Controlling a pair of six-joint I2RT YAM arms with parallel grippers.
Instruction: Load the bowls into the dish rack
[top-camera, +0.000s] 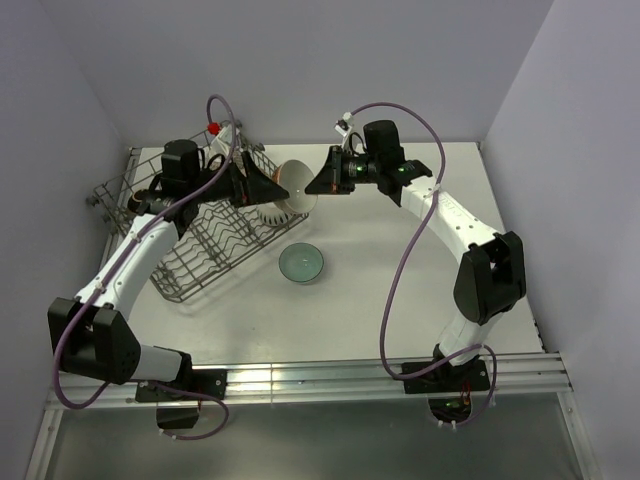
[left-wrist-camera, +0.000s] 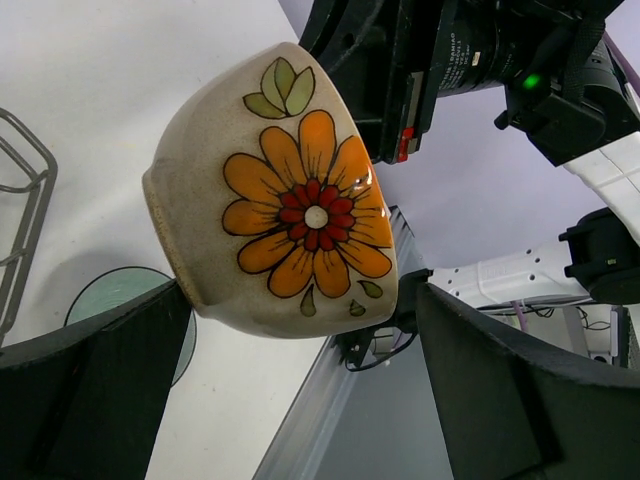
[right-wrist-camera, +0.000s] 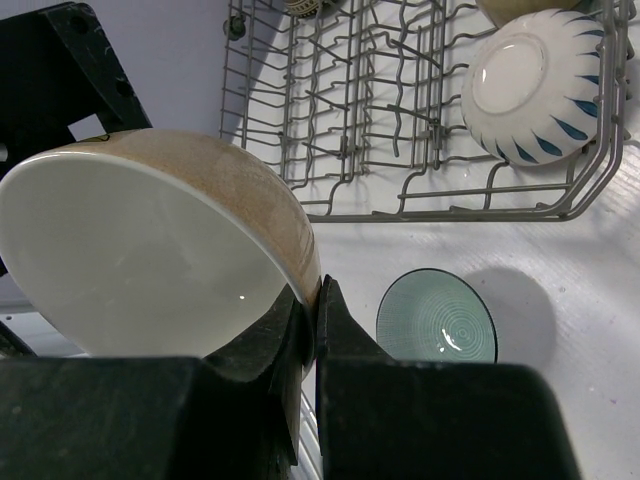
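A beige bowl with an orange flower (top-camera: 298, 183) hangs in the air just right of the dish rack (top-camera: 200, 255). My right gripper (top-camera: 322, 180) is shut on its rim; in the right wrist view the fingers (right-wrist-camera: 335, 320) pinch the rim of the bowl (right-wrist-camera: 150, 250). My left gripper (top-camera: 262, 187) is open, its tips on either side of the bowl's outer wall (left-wrist-camera: 290, 200) without clamping it. A white bowl with blue petals (top-camera: 272, 212) sits in the rack (right-wrist-camera: 380, 120). A small green bowl (top-camera: 301, 263) lies on the table.
The green bowl also shows below the held bowl in the right wrist view (right-wrist-camera: 437, 322) and the left wrist view (left-wrist-camera: 115, 295). Another tan bowl (right-wrist-camera: 510, 8) sits at the rack's far end. Purple walls close in on three sides.
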